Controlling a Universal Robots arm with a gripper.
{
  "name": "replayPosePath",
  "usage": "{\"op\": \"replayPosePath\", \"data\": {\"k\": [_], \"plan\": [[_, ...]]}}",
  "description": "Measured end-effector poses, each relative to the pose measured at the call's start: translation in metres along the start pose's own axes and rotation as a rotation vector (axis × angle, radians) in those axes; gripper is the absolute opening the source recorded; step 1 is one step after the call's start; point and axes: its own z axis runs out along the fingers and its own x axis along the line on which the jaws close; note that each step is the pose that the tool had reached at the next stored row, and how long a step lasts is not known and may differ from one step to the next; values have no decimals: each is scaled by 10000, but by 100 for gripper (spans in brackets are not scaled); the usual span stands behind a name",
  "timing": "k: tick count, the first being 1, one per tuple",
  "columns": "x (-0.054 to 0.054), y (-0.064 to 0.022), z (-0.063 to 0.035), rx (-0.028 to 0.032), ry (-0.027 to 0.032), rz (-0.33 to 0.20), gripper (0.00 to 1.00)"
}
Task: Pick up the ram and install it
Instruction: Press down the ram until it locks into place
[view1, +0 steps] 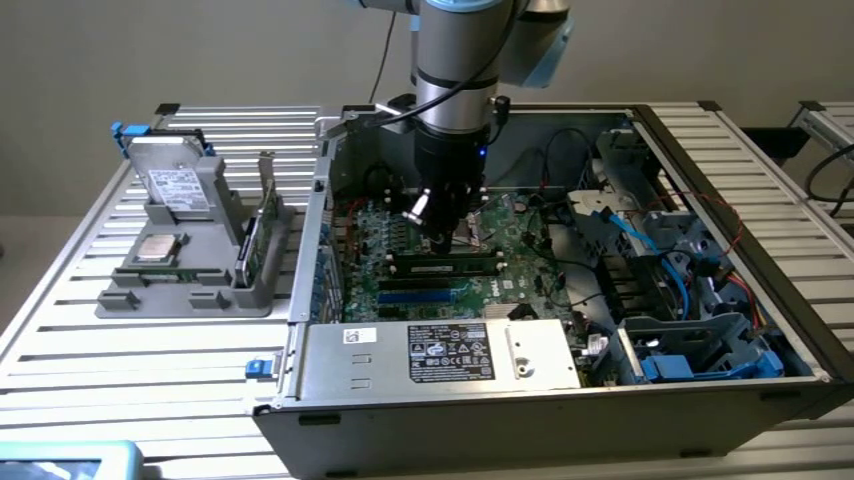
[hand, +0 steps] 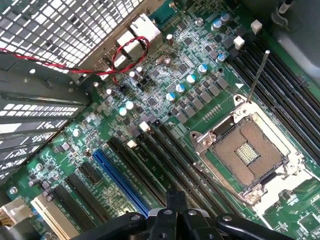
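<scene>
Slatted metal bench (view1: 120, 340), open PC case (view1: 561, 400) on it, our arm reaching down inside.

Ram (view1: 445, 268) looks already seated in a slot on the motherboard (view1: 400, 240), lying flat along it just below the gripper (view1: 441, 238); whether it's fully latched we can't tell. Arm hangs near vertical over the board, beside the bare CPU socket (hand: 250, 152). Fingers pressed together, pinching nothing we can see, tips just above the stick. Parts holder (view1: 200, 250) sits beside the case.

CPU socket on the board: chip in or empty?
Empty. In the wrist view the CPU socket shows its bare contact grid, with no chip in the metal frame, and the thin retention lever stands raised beside it.
</scene>
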Motion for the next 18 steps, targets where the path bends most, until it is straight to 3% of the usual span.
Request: {"op": "replayPosePath", "data": {"k": [18], "plan": [[0, 0, 0, 43, -108, 1987, 11]]}}
